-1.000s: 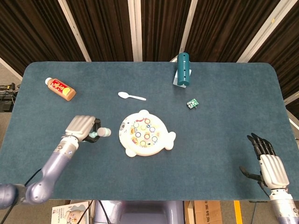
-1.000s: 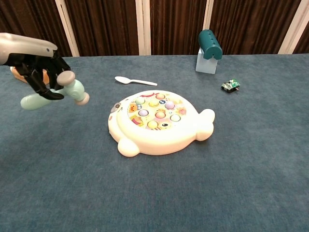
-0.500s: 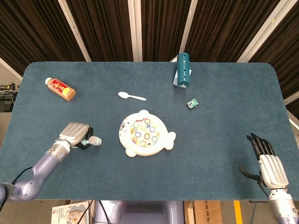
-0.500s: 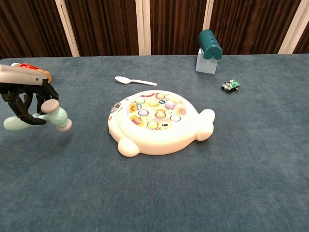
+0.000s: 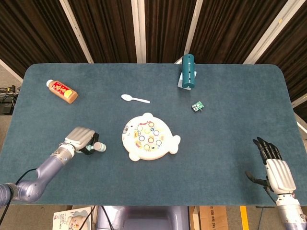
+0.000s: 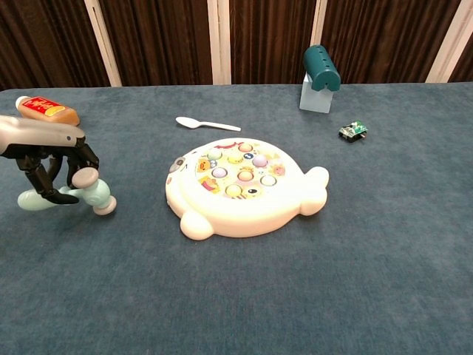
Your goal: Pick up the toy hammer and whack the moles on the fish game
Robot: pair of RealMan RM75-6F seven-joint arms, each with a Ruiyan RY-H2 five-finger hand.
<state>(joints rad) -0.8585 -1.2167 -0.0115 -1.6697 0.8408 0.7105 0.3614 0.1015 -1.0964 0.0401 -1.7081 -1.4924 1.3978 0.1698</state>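
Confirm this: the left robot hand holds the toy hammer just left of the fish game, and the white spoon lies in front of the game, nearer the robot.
Wrong on the spoon. The left robot hand does hold the toy hammer left of the fish game, but the white spoon lies behind the game, farther from the robot. The chest view shows it.

A robot test lab is suggested: a bench [image 5: 230, 120] covered in blue felt, dark curtains [image 5: 105, 28] hung behind, and unrelated props scattered about.

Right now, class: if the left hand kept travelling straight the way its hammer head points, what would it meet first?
Probably the fish game: the left hand holds the toy hammer aimed toward it across bare cloth, though depth is uncertain.
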